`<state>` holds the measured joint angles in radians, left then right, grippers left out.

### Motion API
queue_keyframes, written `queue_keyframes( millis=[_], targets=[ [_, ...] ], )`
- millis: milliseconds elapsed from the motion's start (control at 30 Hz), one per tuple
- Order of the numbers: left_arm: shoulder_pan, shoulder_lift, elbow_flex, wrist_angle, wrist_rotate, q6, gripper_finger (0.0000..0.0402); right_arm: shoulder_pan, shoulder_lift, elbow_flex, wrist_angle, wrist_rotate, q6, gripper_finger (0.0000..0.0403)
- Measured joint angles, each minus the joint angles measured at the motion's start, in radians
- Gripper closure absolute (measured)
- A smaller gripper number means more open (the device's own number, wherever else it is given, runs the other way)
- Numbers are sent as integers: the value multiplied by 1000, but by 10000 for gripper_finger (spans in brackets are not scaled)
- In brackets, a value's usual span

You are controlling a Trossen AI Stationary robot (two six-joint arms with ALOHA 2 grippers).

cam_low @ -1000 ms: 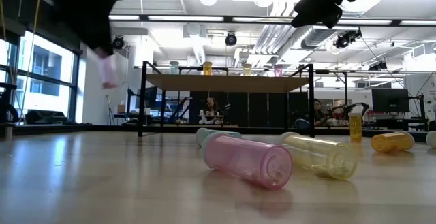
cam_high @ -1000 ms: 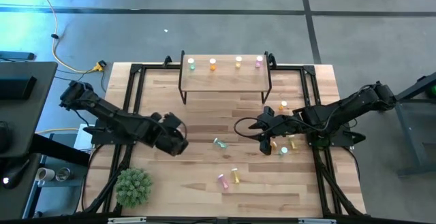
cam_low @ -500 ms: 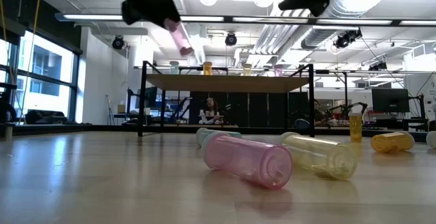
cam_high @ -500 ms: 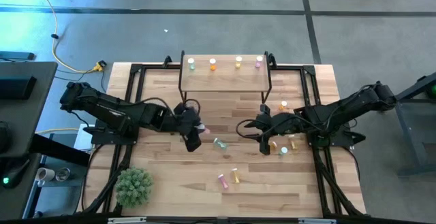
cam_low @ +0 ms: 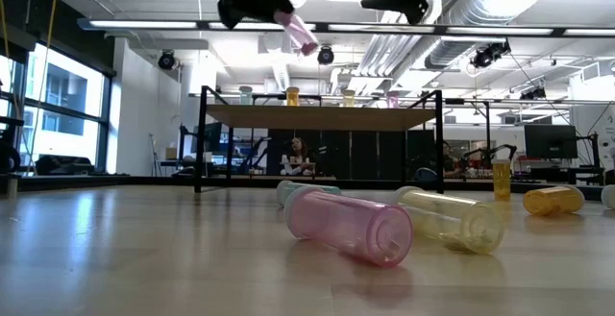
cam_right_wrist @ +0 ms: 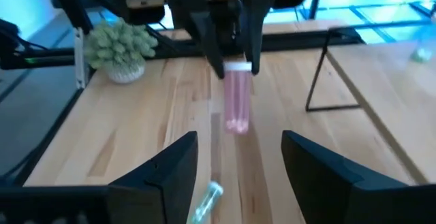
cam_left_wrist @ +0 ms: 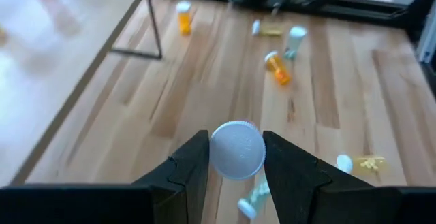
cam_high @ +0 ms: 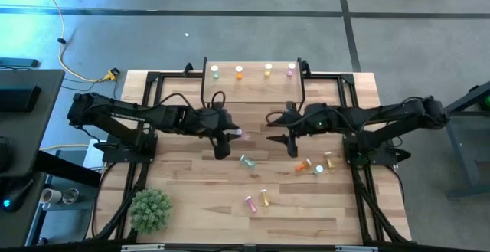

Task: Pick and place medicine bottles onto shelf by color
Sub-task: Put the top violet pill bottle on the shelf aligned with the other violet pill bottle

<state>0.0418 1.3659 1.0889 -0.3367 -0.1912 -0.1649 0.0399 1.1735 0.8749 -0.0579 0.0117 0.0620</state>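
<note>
Left pincer (cam_high: 227, 135) hangs above the middle of the counter (cam_high: 191, 206), just in front of the shelf (cam_high: 253, 86), pinching a pink medicine bottle (cam_high: 237, 135) by its white cap; in the left wrist view the cap (cam_left_wrist: 237, 150) sits clamped between the two dark fingers (cam_left_wrist: 187, 169), and in the low view the bottle (cam_low: 300, 34) tilts down from the pincer (cam_low: 279, 13) high over the boards. Facing it from close by, the right pincer (cam_high: 277, 129) is spread with nothing between its fingers, and its wrist view shows the pink bottle (cam_right_wrist: 236, 98) straight ahead of the open gap (cam_right_wrist: 238, 163). Nearest the front edge of the counter a pink bottle (cam_high: 249, 203) and a yellow bottle (cam_high: 265, 198) lie on their sides, touching or nearly so, with a small green plant (cam_high: 149, 210) at the front left corner. Farther in, a green bottle (cam_high: 246, 162) lies below the two pincers, and to the right lie an orange bottle (cam_high: 304, 165), a green one (cam_high: 318, 168) and a yellow one (cam_high: 328, 159) close together. At the back, four bottles stand upright in a row on the shelf: green (cam_high: 215, 71), orange (cam_high: 239, 71), yellow (cam_high: 268, 70) and pink (cam_high: 291, 69). Beyond the counter, the low view shows a lit room with a person (cam_low: 298, 153) seated far off under the shelf line.
</note>
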Motion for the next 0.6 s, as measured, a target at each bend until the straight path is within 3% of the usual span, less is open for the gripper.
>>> queue_keyframes(
  millis=[233, 600],
  targets=[
    [-1, 0, 0, 39, 8, 38, 282, -59, 63, 1, 149, -130, -40, 198],
    [-4, 0, 0, 37, 7, 38, 282, -79, 239, 3, 275, -140, -9, 198]
  ],
)
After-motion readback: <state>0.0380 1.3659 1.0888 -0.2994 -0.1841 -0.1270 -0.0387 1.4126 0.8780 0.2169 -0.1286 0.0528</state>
